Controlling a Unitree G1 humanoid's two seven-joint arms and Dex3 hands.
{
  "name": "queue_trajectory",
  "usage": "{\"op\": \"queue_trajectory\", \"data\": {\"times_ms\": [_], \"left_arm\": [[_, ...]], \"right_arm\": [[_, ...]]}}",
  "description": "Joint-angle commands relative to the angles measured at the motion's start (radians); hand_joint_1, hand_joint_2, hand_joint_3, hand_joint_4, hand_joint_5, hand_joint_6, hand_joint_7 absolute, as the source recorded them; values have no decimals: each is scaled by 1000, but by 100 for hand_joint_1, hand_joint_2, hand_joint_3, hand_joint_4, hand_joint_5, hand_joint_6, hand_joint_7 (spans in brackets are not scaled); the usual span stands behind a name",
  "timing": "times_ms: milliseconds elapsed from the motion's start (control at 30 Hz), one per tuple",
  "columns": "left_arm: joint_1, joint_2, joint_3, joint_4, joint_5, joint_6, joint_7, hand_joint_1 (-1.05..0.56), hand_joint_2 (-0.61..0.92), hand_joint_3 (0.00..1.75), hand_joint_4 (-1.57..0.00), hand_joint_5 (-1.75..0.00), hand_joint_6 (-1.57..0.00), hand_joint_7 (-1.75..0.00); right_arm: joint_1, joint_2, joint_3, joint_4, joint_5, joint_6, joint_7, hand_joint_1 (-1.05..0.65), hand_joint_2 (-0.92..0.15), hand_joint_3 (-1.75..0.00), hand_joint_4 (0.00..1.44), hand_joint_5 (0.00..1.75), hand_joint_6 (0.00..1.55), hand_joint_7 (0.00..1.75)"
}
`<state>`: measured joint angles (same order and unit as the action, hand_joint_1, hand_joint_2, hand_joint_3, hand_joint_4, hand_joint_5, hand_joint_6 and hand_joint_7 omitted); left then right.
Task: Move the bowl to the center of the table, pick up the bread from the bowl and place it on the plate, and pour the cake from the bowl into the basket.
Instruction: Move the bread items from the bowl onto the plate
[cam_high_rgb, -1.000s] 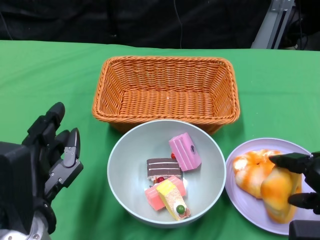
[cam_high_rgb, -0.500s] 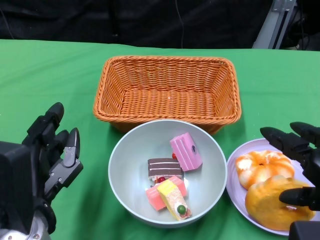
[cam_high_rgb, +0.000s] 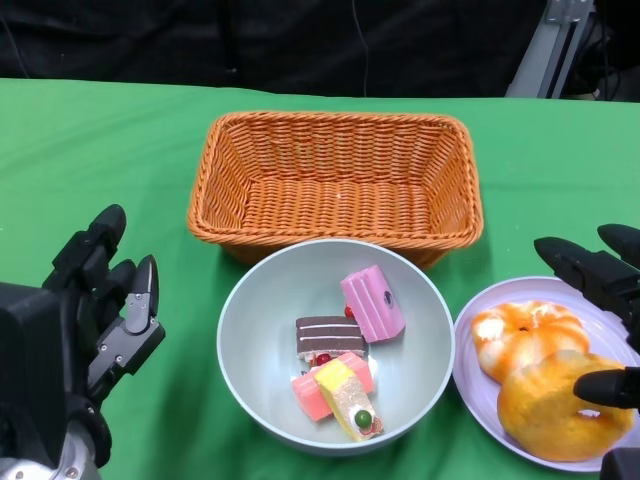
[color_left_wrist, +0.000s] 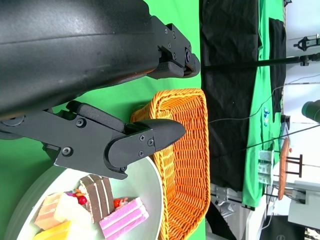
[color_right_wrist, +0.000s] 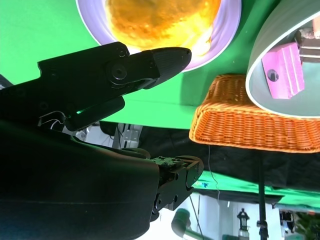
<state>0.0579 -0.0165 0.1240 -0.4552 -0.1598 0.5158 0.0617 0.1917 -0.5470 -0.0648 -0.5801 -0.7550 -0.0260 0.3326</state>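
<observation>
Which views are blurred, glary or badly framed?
Head view: sharp, evenly lit, soft shadow under the basket. Right wrist view: own hand fills half, plate and bread cropped. Left wrist view: turned sideways, hand dark, bowl cropped.

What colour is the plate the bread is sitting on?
The plate is pale lilac purple, clearest in the head view, where both bread pieces lie on it.

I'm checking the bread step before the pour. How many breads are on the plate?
2, both on the plate: an orange-and-white bread at its far side, a golden bread at its near side. No bread shows in the bowl.
</observation>
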Motion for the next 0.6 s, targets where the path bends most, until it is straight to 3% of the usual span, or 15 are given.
{"op": "queue_trajectory", "data": {"times_ms": [33, 333, 600], "left_arm": [[-1, 17, 2, 4, 9, -23, -8, -46, 92, 73, 0, -37, -25, -1], [6, 34, -10, 35, 23, -95, -31, -46, 92, 70, 0, -48, -26, -1], [33, 137, -78, 118, 208, -402, -50, -52, 92, 50, -1, -80, -31, -2]], "right_arm": [[18, 13, -24, -31, 18, -14, -30, -61, -92, -16, 14, 5, 15, 4], [49, 35, -38, -45, 29, -48, -63, -60, -92, -16, 14, 7, 14, 3], [112, 114, -30, -5, 39, -163, -240, -56, -92, -14, 24, 22, 23, 8]]}}
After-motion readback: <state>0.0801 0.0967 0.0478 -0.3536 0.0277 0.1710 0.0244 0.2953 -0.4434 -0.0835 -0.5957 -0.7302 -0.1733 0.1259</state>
